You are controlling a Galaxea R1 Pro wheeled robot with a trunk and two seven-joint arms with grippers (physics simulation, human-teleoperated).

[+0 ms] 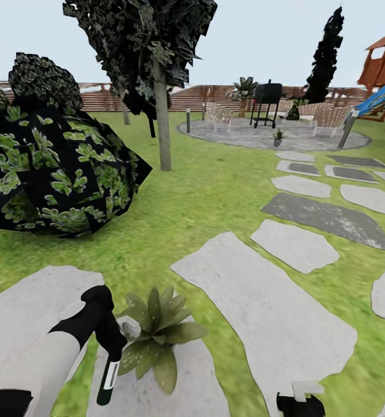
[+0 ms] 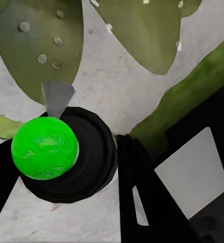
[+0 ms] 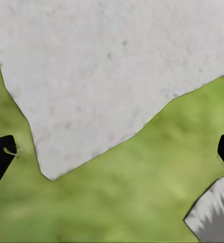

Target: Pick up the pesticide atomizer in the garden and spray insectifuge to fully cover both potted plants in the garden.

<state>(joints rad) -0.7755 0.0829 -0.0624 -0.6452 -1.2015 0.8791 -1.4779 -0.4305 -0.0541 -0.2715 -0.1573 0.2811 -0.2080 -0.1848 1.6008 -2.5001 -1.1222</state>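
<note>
My left gripper is shut on the pesticide atomizer, a slim dark bottle with a white label that hangs tilted beside a potted plant. This plant is a low rosette of speckled olive leaves standing on a stepping stone. In the left wrist view the atomizer shows end-on with a bright green round top and a grey nozzle cone aimed at the plant's leaves. A black finger lies beside it. A second potted plant stands far off on the round patio. My right gripper hangs open over grass and stone.
A big dark leafy bush fills the left, with a thin tree trunk behind it. Grey stepping stones lead to the patio, where a black grill, wicker chairs and a bollard lamp stand. A brown fence closes the back.
</note>
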